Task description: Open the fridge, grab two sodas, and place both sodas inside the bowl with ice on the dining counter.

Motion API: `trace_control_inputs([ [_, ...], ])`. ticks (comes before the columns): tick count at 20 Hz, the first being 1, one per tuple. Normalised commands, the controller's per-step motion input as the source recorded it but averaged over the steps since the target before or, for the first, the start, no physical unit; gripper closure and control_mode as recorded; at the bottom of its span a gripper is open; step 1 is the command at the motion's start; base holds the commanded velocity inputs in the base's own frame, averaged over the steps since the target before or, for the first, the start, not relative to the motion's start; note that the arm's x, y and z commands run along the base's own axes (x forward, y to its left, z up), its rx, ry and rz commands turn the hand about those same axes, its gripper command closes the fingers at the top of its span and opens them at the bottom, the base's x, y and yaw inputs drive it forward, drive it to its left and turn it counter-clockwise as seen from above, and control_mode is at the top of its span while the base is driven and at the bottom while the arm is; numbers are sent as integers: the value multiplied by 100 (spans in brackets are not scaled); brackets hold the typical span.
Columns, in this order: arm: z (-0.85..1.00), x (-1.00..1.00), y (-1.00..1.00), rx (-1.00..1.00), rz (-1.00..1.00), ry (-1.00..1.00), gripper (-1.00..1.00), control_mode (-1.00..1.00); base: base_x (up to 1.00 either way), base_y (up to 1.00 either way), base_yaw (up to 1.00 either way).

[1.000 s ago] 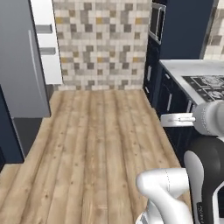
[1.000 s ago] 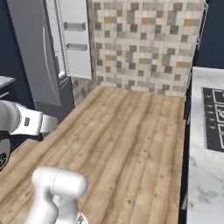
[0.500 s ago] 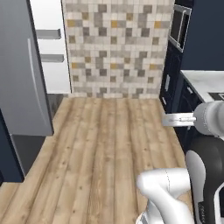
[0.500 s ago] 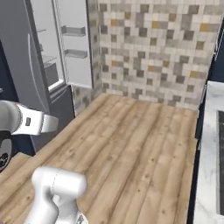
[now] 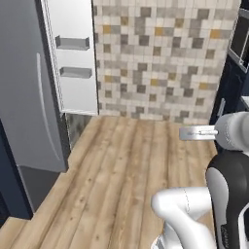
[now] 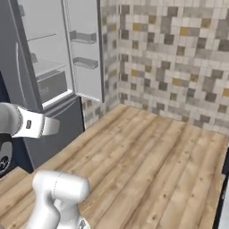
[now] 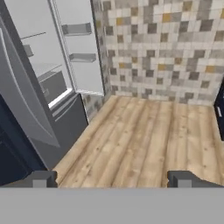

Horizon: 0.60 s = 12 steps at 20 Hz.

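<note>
Fridge (image 6: 49, 67) stands open; my gripper (image 7: 111, 178) is spread and empty (sodas unseen). I should square up before reaching.

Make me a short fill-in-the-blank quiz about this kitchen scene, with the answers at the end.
1. The fridge door stands ____.
2. The floor is made of ____ planks.
3. The hand has its fingers spread ____, holding nothing.
4. The wall behind the floor is covered in small ____.

Answers: open; wooden; open; tiles
</note>
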Motion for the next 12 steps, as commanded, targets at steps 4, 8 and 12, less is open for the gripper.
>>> trace_control_inputs([
  [4, 0, 0, 0, 0, 0, 0, -100, 100, 100, -6, 39],
  [8, 0, 0, 0, 0, 0, 0, -100, 100, 100, -15, 45],
  [12, 0, 0, 0, 0, 0, 0, -100, 100, 98, -22, 47],
])
